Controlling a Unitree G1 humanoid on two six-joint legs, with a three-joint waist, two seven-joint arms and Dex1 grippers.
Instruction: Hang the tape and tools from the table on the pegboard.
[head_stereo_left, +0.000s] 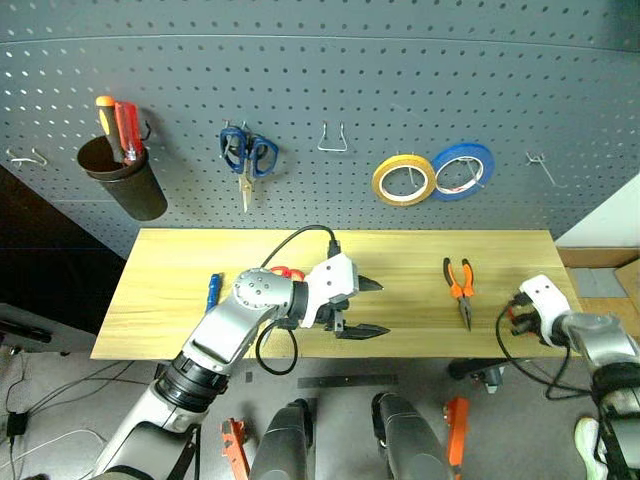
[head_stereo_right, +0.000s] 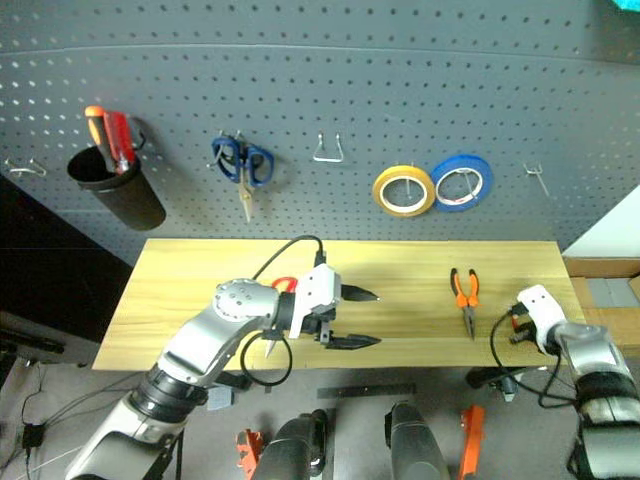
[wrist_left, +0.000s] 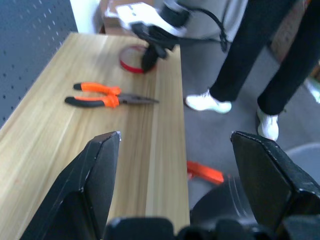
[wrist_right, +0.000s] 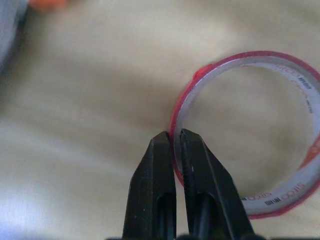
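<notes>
right pincer pinches the red tape ring's wall; left pincer spread.

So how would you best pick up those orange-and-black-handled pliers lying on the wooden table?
Probably from above, across the two handles of the orange-and-black-handled pliers: they lie flat on the light wooden table, handles towards the grey pegboard, nearly together.

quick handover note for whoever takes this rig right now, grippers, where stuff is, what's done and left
Right gripper: shut on the thin red tape ring, near the right end of the light wooden table.
Left gripper: open, empty, over the table's middle.
On the table: orange-and-black pliers, blue-handled screwdriver, red-handled scissors partly behind the left arm.
Done: none of these is on the dark grey pegboard.
Left: hang all four.
</notes>
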